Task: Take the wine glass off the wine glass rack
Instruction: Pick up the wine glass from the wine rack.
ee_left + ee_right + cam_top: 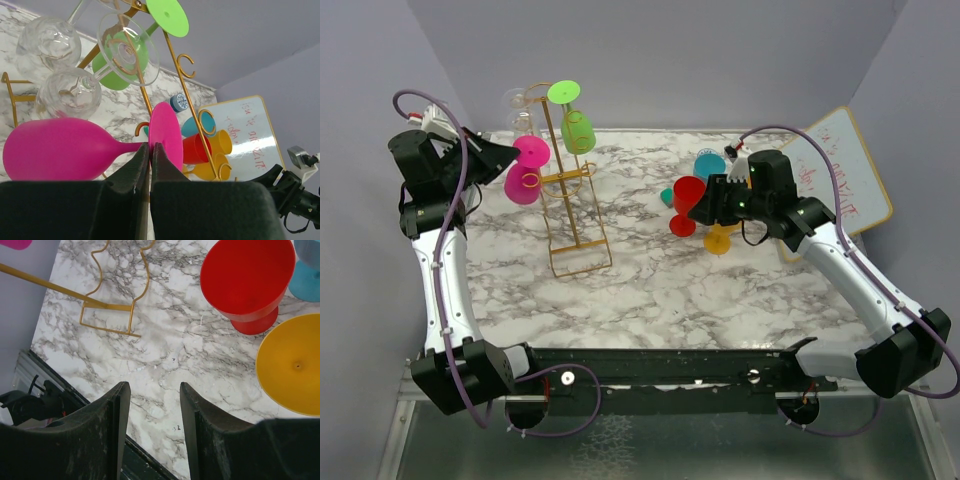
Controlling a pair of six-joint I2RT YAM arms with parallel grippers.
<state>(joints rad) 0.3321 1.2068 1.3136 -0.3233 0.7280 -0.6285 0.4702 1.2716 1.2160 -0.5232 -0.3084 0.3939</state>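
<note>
The gold wire wine glass rack (pixel 576 205) stands at the back left of the marble table. A pink wine glass (pixel 524 180) hangs upside down at the rack's left arm. My left gripper (pixel 508 156) is shut on the rim of its foot; in the left wrist view the fingertips (pixel 151 146) pinch the edge of the pink foot (pixel 166 134), beside a curled hook. A green glass (pixel 577 131) and clear glasses (pixel 520 108) hang on the rack. My right gripper (pixel 154 390) is open and empty above the table.
A red cup (pixel 686 204), a yellow cup (pixel 720 238) and a blue cup (pixel 708 165) stand close together in the right middle, by my right gripper (pixel 700 212). A whiteboard (pixel 845 180) leans at the right edge. The rack's open base (pixel 107 306) shows in the right wrist view.
</note>
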